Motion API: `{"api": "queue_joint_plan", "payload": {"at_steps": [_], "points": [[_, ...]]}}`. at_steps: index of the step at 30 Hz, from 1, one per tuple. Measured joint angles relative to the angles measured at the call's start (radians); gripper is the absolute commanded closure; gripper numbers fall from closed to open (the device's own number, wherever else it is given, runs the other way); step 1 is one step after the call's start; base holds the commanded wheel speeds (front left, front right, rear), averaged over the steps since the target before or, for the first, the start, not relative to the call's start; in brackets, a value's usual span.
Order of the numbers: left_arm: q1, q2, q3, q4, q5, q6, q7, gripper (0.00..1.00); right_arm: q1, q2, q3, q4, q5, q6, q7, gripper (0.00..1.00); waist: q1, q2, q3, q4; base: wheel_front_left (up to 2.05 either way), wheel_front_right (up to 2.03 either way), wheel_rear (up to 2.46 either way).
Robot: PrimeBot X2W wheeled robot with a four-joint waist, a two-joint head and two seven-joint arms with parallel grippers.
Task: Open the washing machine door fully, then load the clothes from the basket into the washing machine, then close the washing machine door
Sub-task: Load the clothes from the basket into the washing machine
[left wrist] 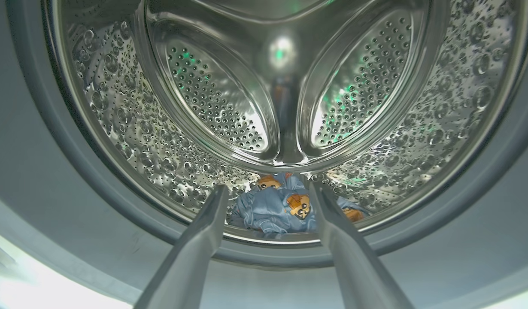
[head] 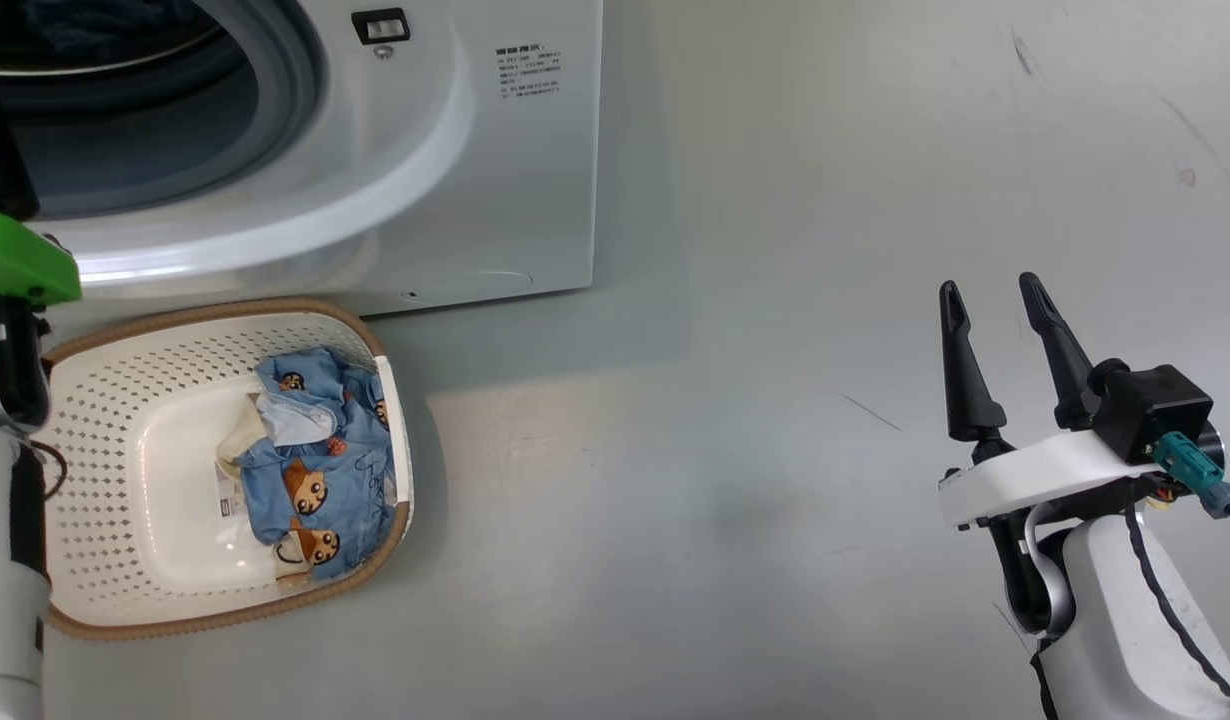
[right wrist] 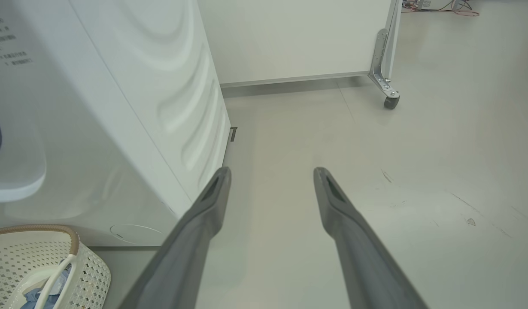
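The washing machine (head: 425, 150) stands at the upper left with its round opening uncovered; its door is out of view. In the left wrist view my left gripper (left wrist: 268, 187) is open and empty at the grey gasket (left wrist: 53, 171), pointing into the steel drum (left wrist: 285, 86). Light blue clothes (left wrist: 281, 208) lie at the drum's bottom beyond the fingertips. More blue clothes (head: 315, 460) lie in the cream basket (head: 105, 400) on the floor before the machine. My right gripper (head: 990, 287) hangs open and empty over bare floor, far right of the basket.
My left arm, with a green part (head: 20, 260), runs up the left edge beside the basket. In the right wrist view a white panel on a caster (right wrist: 390, 101) stands behind the machine's side (right wrist: 161, 107). The basket corner (right wrist: 88, 266) shows low left.
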Motion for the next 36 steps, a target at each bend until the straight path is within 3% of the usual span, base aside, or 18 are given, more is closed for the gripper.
{"api": "queue_joint_plan", "payload": {"at_steps": [8,20,36], "points": [[0.151,-0.037,0.052,-0.091,0.009,0.000,0.000,0.00,0.040,-0.001,-0.019,0.007,0.002,0.000,0.000,0.00,0.0000,0.0000,-0.095,0.011,0.00,0.00,0.00],[0.374,-0.064,0.068,-0.213,0.070,0.000,0.000,0.00,0.118,-0.003,-0.033,0.027,0.006,0.000,0.000,0.00,-0.0001,0.0000,-0.244,0.023,0.00,0.00,0.00],[0.699,-0.146,0.086,-0.359,0.146,0.000,0.000,0.00,0.216,-0.016,-0.028,0.016,0.001,0.000,0.000,0.00,0.0000,0.0000,-0.406,0.038,0.00,0.00,0.00]]}}
